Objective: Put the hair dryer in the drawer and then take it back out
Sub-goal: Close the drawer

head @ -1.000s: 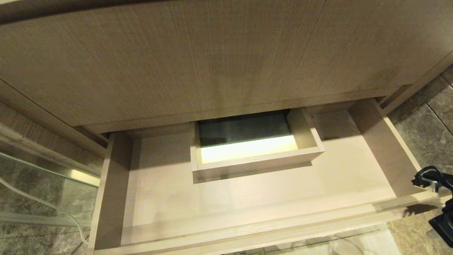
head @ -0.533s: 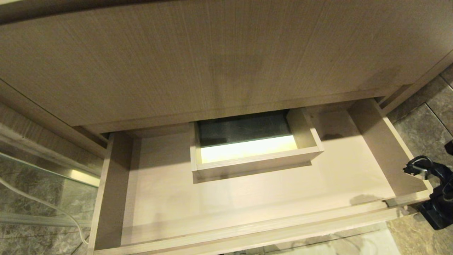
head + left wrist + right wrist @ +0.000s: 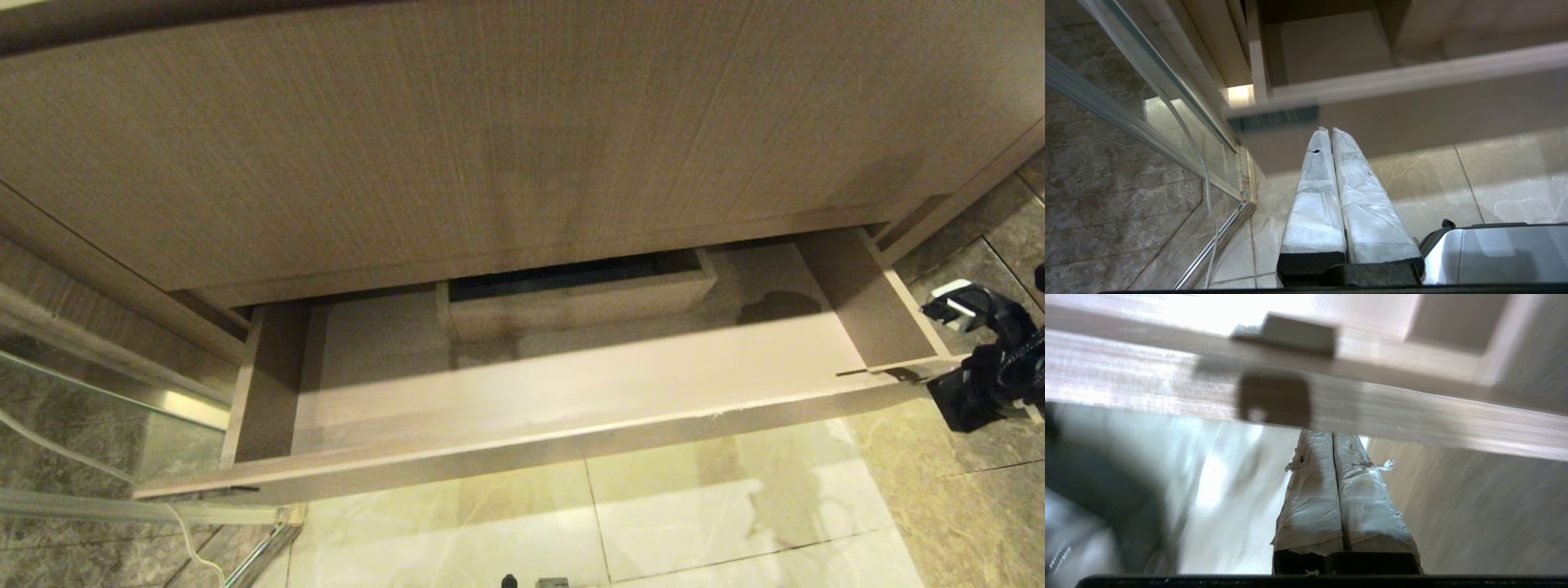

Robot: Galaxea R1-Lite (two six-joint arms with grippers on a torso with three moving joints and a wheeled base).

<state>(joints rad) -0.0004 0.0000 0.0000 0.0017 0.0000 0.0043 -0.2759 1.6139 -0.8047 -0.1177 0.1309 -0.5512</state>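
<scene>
The drawer (image 3: 522, 445) stands partly open under the cabinet, its light wood floor bare. The hair dryer is out of view. My right gripper (image 3: 1333, 435) is shut with nothing in it, its wrapped tips against the drawer front (image 3: 1412, 412). In the head view the right arm (image 3: 988, 367) sits just off the drawer's right front corner. My left gripper (image 3: 1329, 131) is shut and empty, parked low before the drawer's left corner, near the black label (image 3: 1278, 118).
A taller wood-grain panel (image 3: 490, 139) overhangs the drawer. A glass door with a metal rail (image 3: 163, 400) stands at the left, with a white cord (image 3: 196, 539) hanging by it. Pale floor tiles (image 3: 694, 506) lie below; my silver base (image 3: 1494, 253) is near the left gripper.
The drawer has slid back under the panel, and its boxed cutout is now mostly covered. The right arm has moved inward with the drawer's right front corner.
</scene>
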